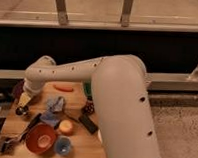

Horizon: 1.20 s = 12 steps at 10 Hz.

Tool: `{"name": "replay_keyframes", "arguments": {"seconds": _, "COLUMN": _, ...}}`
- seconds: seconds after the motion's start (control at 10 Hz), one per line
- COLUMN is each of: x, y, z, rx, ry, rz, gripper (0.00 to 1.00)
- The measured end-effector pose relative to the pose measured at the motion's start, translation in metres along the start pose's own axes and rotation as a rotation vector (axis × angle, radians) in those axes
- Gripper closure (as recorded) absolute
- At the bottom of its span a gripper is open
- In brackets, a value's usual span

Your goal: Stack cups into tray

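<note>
Camera view: gripper (24, 102) hangs just above the dark cup (21, 110) on the desk (81, 145). It is part open; cannot tell whether it holds anything. Tray (87, 89) is well to its right, mostly behind my arm. Likely step: grasp. Centre on the rim, descend straight, avoid tipping.

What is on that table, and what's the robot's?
small orange-yellow round cup: one, orange-yellow, centre.
small blue round cup: one, blue, front, right of bowl.
small dark metallic cup: one, dark, left side, just below tool.
large red-orange bowl: one, red-orange, front left.
green plastic tray: one, green, back, mostly behind arm.
crumpled blue-grey cloth: one, blue-grey, centre.
wooden table: one, light brown, beneath everything.
white robot arm: one, white, reaching left across table.
tool: one, yellowish, arm's end, above dark cup.
</note>
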Motion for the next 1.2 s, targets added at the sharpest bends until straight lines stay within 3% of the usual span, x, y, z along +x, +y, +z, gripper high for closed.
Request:
{"name": "replay_keyframes", "arguments": {"seconds": 0.5, "x": 0.002, "y": 0.004, "z": 0.036, "rx": -0.018, "ry": 0.055, "rz": -0.001, "gripper": 0.28}}
{"name": "replay_keyframes", "arguments": {"seconds": 0.8, "x": 0.007, "y": 0.002, "z": 0.039, "rx": -0.015, "ry": 0.034, "rz": 0.014, "gripper": 0.28}}
{"name": "replay_keyframes", "arguments": {"seconds": 1.2, "x": 0.007, "y": 0.004, "z": 0.04, "rx": -0.017, "ry": 0.039, "rz": 0.015, "gripper": 0.28}}
